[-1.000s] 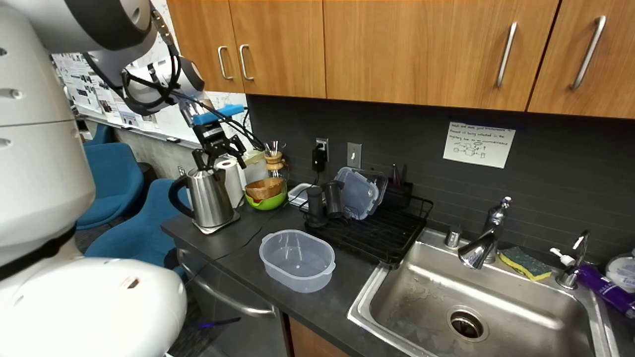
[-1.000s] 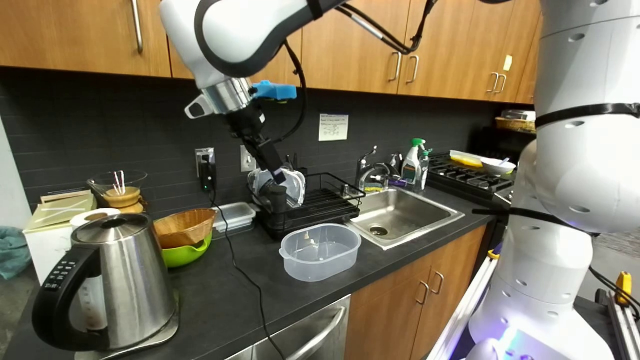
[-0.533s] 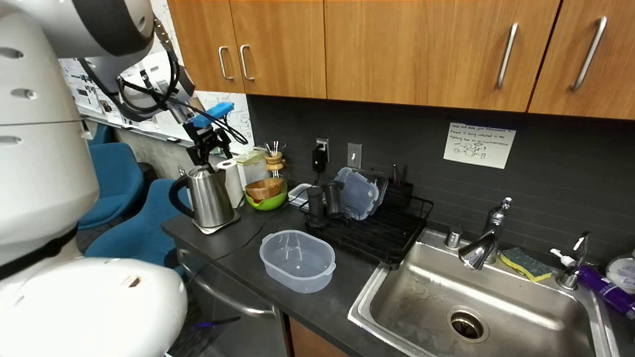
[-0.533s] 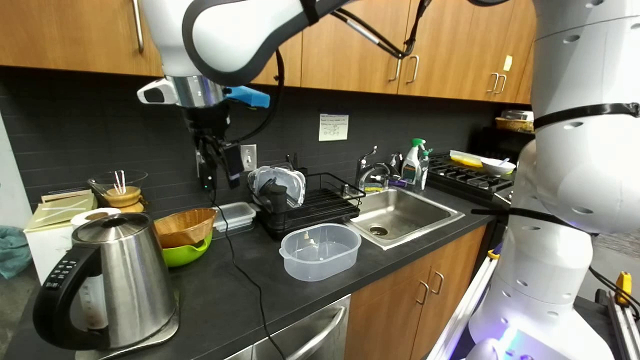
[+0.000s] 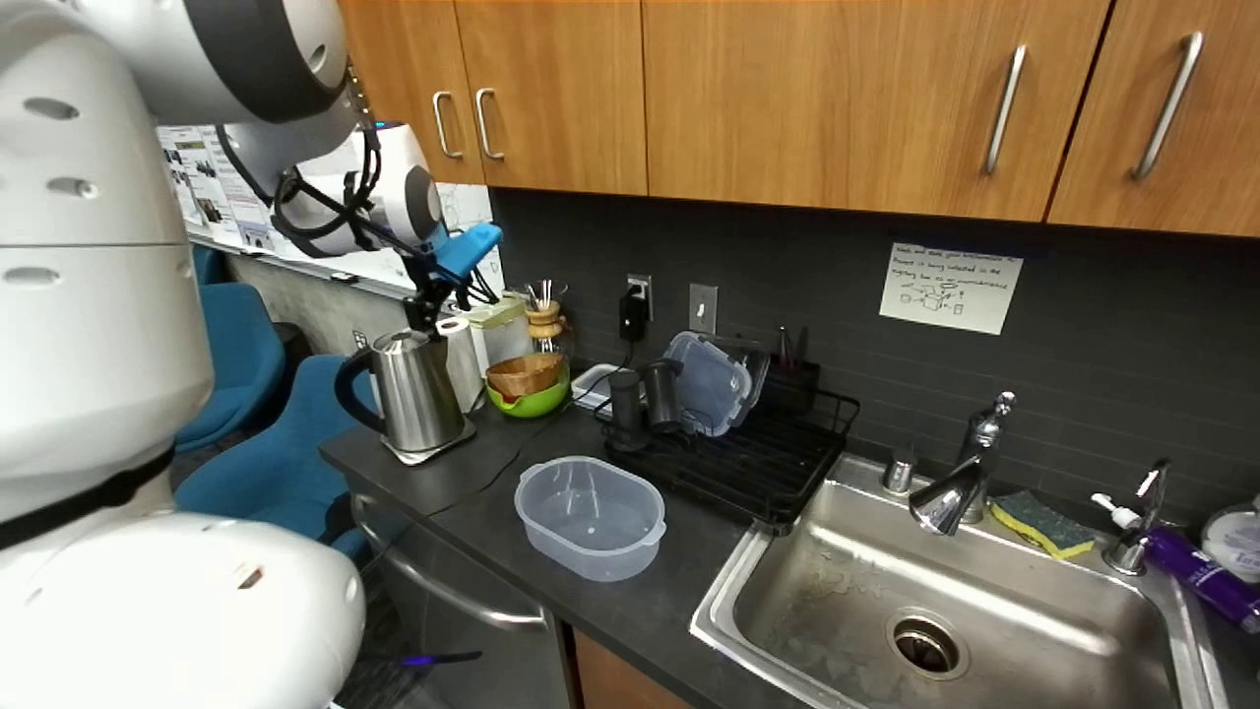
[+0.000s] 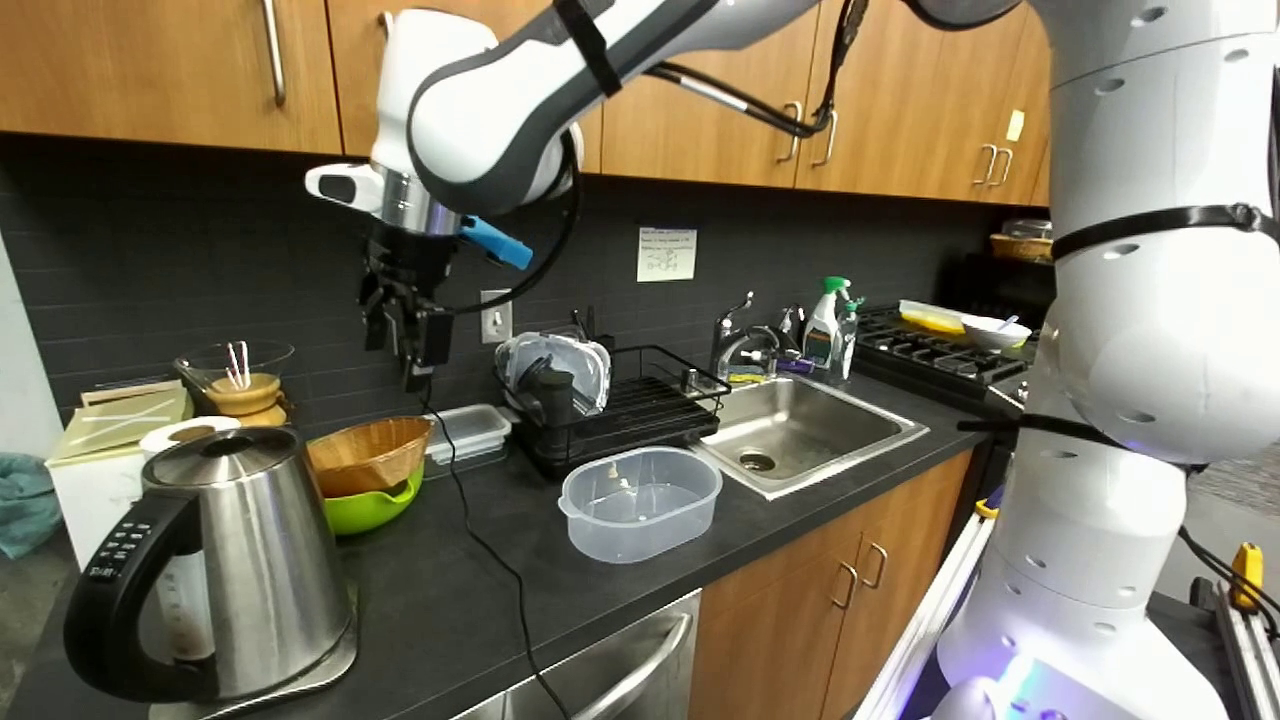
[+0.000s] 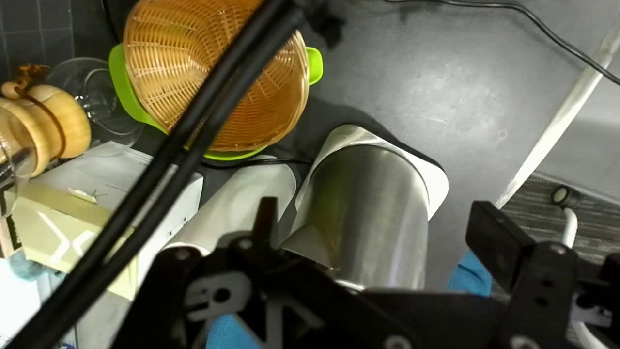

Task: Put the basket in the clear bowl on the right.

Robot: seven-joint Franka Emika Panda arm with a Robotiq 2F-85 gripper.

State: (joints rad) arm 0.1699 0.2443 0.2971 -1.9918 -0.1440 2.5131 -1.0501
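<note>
The gripper (image 7: pixel 373 213) held nothing; its fingers (image 7: pixel 499 237) stood wide apart above the counter (image 7: pixel 460 87). In the wrist view the steel kettle (image 7: pixel 382 218) lay within that span and the basket (image 7: pixel 169 58) lay outside it. A straight descent would probably have struck the kettle, through misalignment. Clearance over the kettle could not be told.

Black cables (image 7: pixel 55 310) crossed the wrist view in front of the basket. Likely fault: a misplaced grasp, caused by the stretch of rim they concealed.

The basket sat nested in the green bowl (image 6: pixel 375 510), near the kettle, not yet picked up. A finger set outside both rims could have lifted the two together. A shallow pinch could have let the weave slip; a hard one could have bent it.

A power cord (image 6: pixel 465 505) ran along the counter between the green bowl and the clear bowl (image 6: pixel 645 530). A low transfer could have snagged it.

The clear bowl stood near the front edge of the counter, just beside the drying rack (image 6: pixel 640 435). An off-centre release could have left the basket hung on its rim. A poor fit was also possible, the bowl being oval.
</note>
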